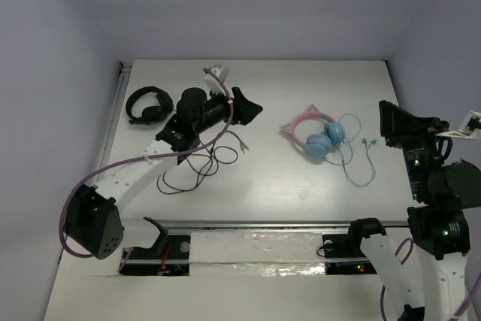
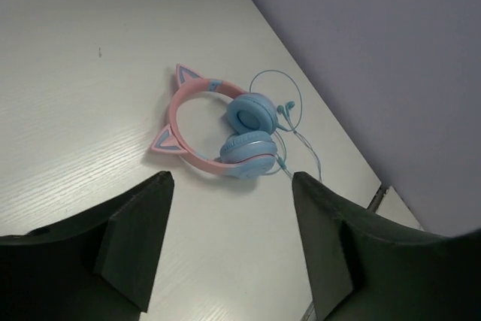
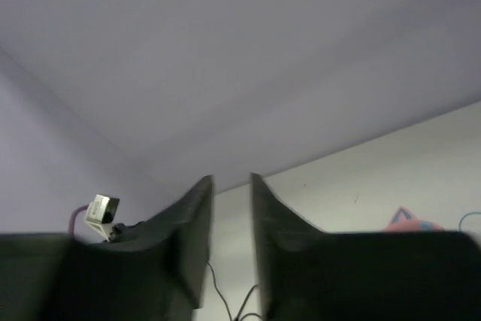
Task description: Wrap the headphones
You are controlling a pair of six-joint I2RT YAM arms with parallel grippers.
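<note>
The headphones (image 1: 319, 137), pink cat-ear headband and light blue earcups, lie flat on the white table right of centre. Their thin light blue cable (image 1: 362, 163) trails loose in loops to the right. My left gripper (image 1: 254, 104) hovers left of them, open and empty. In the left wrist view the headphones (image 2: 201, 158) and cable (image 2: 297, 134) lie beyond the spread gripper (image 2: 231, 186). My right gripper (image 1: 385, 122) is raised at the right table edge, empty, its jaws a narrow gap apart (image 3: 231, 180). A pink ear (image 3: 409, 220) peeks over its finger.
All-black headphones (image 1: 146, 104) lie at the back left beyond my left arm, their black cable (image 1: 199, 167) sprawled towards the middle and also showing in the right wrist view (image 3: 225, 302). A metal rail (image 1: 263, 223) runs along the near table edge. Walls close in on three sides.
</note>
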